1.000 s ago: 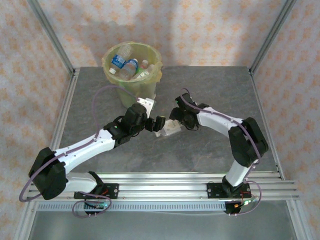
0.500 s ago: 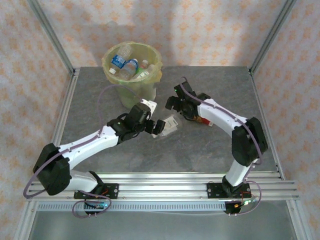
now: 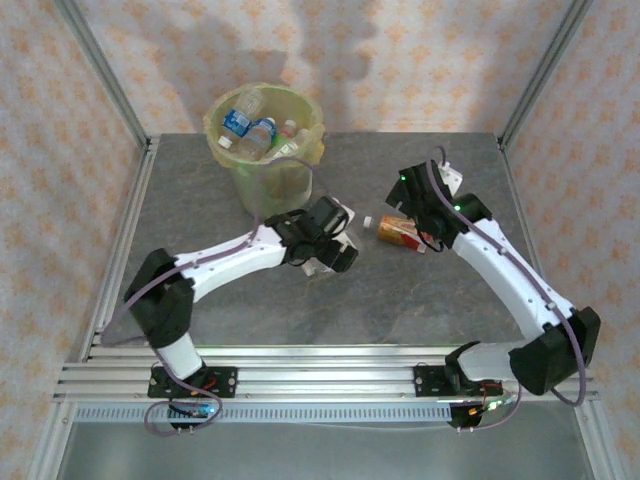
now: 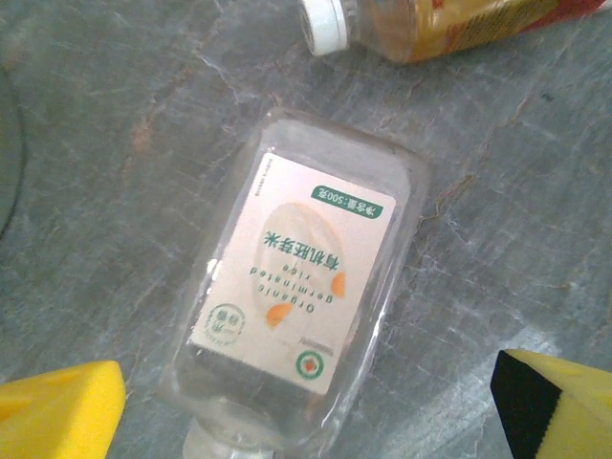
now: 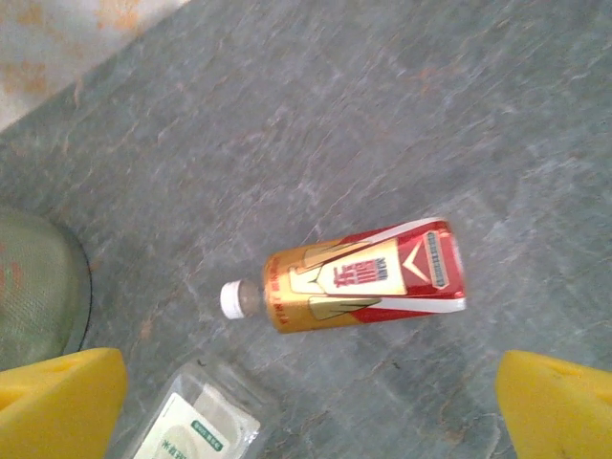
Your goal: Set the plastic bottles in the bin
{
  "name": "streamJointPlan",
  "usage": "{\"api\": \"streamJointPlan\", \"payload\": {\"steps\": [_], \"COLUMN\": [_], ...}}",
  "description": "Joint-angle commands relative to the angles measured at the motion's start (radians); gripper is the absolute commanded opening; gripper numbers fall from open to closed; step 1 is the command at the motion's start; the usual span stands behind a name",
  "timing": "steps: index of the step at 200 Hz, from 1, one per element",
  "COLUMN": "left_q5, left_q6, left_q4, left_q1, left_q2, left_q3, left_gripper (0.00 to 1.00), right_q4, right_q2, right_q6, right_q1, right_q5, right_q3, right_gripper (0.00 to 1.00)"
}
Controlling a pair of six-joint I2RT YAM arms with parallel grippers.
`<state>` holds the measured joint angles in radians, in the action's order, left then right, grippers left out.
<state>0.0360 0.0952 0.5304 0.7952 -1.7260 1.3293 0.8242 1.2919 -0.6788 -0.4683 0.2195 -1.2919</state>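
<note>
While the right arm swung back and out to its own side over the last sec, the right end effector (image 5: 306,406) opened up fully, and the left arm pushed fwd over the middle of the surface (image 3: 400,300). That split the pair up, so each arm had its own target. Two bottles lay loose on the surface, w/ several more bottles (image 3: 250,130) already in the bin (image 3: 262,185) at the far left.

The left end effector (image 4: 306,416) hung over the clear flat bottle (image 4: 306,306), jaws spread as wide as they go. Its yellow pads (image 4: 57,411) sat either side of the bottle's near end, gripping nothing (whether they brushed it I couldn't tell). The right end effector, equally wide and empty, hovered above the red-and-gold bottle (image 5: 363,277), well clear of it.
</note>
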Motion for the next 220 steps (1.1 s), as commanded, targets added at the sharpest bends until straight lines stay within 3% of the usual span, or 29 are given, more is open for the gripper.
{"api": "streamJointPlan", "payload": {"steps": [1, 42, 220], "left_q5": [-0.052, -0.135, -0.176], "left_q6": [-0.025, 0.003, -0.018], "left_q4": [0.148, 0.230, 0.262], "left_q1": [0.019, 0.019, -0.001], "left_q2": [-0.067, -0.178, -0.416], "left_q3": [0.078, 0.191, 0.276], "left_gripper": [1.00, 1.00, 1.00], "right_q4": [0.066, 0.062, 0.059], "right_q2": [-0.036, -0.060, -0.057], "right_q6": [-0.022, -0.030, -0.044], "right_q1": [0.000, 0.000, 0.000], "right_q5": [0.092, 0.098, 0.106], "right_q3": [0.030, 0.051, 0.065], "right_gripper": [0.99, 0.99, 0.99]}}
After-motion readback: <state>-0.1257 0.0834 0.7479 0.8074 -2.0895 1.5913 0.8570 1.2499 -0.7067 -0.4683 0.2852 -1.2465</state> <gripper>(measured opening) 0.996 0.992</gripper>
